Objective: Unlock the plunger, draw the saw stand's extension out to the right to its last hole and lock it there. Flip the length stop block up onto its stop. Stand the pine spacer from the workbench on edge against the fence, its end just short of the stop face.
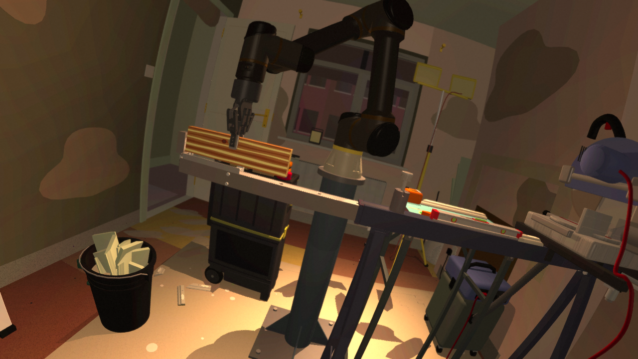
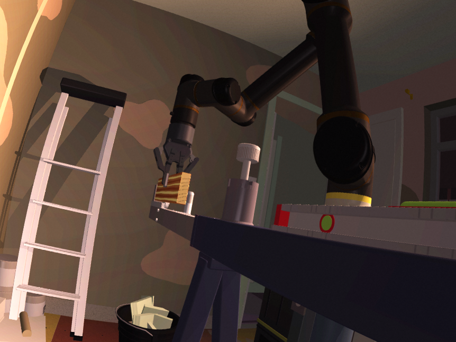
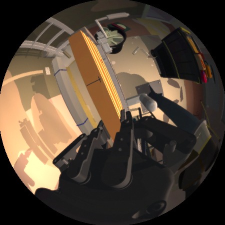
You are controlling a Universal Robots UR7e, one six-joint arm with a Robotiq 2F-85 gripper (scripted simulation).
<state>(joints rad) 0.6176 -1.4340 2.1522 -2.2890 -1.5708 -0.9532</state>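
Observation:
The saw stand's grey extension [image 1: 250, 176] reaches out from the dark stand toward the left of the side camera's view. Over its outer part my gripper [image 1: 235, 142] is closed on the striped pine spacer [image 1: 238, 151], gripping its top edge near the middle. The spacer [image 2: 173, 188] is on edge, lengthwise along the extension, its underside close above the rail. At the extension's outer tip a small grey stop block [image 1: 184, 140] stands by the spacer's far end. The plunger [image 2: 247, 172], a grey housing with a white knurled knob, stands where the extension enters the stand. In the wrist camera the spacer [image 3: 96, 82] runs away from my fingers [image 3: 113, 125].
A black wheeled tool chest [image 1: 245, 236] stands on the floor under the extension, beside the arm's pedestal [image 1: 314, 250]. A black bin of offcuts [image 1: 118, 285] stands further left. A white stepladder [image 2: 62, 199] leans on the wall. A long level [image 1: 464, 219] lies on the stand, the mitre saw [image 1: 602, 178] beyond it.

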